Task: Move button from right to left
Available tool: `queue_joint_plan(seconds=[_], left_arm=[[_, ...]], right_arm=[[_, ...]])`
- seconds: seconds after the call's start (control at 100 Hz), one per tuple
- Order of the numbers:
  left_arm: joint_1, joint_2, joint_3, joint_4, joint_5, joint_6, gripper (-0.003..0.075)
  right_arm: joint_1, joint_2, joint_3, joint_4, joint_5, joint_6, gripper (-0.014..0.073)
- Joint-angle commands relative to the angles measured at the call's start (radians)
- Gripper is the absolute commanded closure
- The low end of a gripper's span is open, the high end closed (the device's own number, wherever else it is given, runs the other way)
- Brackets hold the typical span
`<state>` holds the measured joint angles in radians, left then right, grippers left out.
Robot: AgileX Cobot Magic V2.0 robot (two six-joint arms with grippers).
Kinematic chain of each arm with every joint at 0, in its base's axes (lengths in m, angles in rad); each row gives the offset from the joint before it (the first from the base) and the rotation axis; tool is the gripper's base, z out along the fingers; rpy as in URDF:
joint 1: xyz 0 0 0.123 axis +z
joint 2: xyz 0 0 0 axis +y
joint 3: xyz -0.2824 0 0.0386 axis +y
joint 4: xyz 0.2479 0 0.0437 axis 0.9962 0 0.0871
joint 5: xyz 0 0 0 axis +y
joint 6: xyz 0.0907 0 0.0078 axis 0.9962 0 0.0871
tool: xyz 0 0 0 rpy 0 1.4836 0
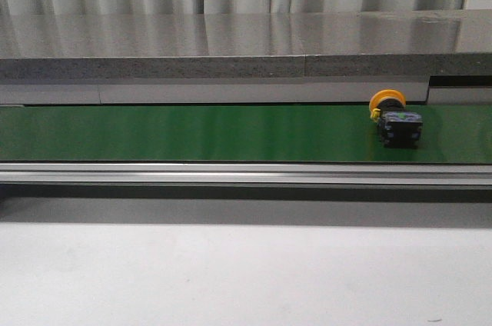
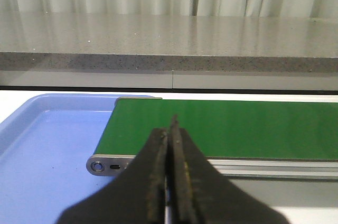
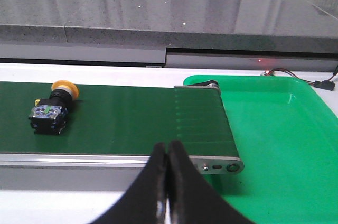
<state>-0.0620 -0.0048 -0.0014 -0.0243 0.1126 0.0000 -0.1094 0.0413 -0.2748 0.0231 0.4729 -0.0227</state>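
Hovering closed, both claws, left claw (image 2: 170, 182), right claw (image 3: 166, 187)

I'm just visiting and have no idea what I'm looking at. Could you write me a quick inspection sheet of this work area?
Surface: green belt in a metal frame, white table in front.
Job's things: button lying on its side on the belt's right part, untouched.
Clutter: nothing seen.
Grippers: left gripper shut, empty; right gripper shut, empty.
Cables: thin wires behind the green tray.
Surroundings: blue tray at the belt's left end, grey stone ledge, curtains.
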Motion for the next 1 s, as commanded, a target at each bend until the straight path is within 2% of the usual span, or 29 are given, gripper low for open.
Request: queue_joint_plan(seconds=[0.0,0.88,0.99], left_arm=[[-0.001,-0.031,0.044,-0.006,-0.076,0.000,0.0741],[-0.001,-0.031,0.044,-0.006,-0.076,0.000,0.0741],[-0.001,-0.031,0.044,-0.006,-0.107,0.000,0.0741]], right_arm=[[0.003,-0.022,-0.010,-0.010,-0.094,0.003,0.0661],[0.003,-0.029,-0.009,-0.010,-0.091,0.003,0.0661],[0.003,-0.029,-0.009,-0.010,-0.091,0.003,0.0661]])
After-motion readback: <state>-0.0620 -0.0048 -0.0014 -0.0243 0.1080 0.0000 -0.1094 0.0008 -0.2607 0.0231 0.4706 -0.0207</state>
